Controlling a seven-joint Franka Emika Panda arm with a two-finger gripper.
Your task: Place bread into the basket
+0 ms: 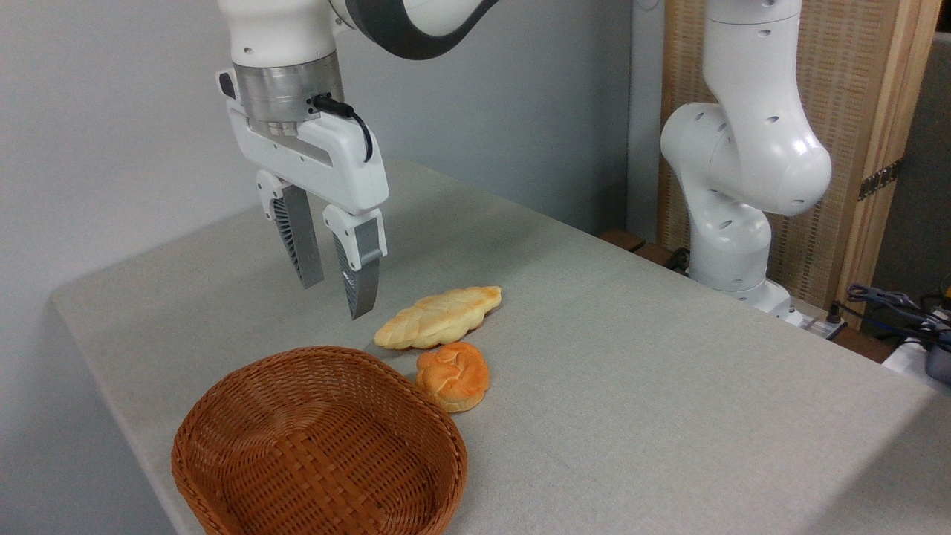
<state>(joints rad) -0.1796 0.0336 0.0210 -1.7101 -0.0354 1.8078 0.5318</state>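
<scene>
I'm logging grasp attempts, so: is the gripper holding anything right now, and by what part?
Nothing is held. The gripper hangs open and empty above the table; the small round orange-golden bun lies untouched beside the oval reddish-brown wicker basket.

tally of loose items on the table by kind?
Bread: 2, the round orange bun and the longer pale loaf
Basket: 1, the brown wicker basket, with nothing in it
Total: 3
The claw hangs above the table, open and holding nothing.
</scene>
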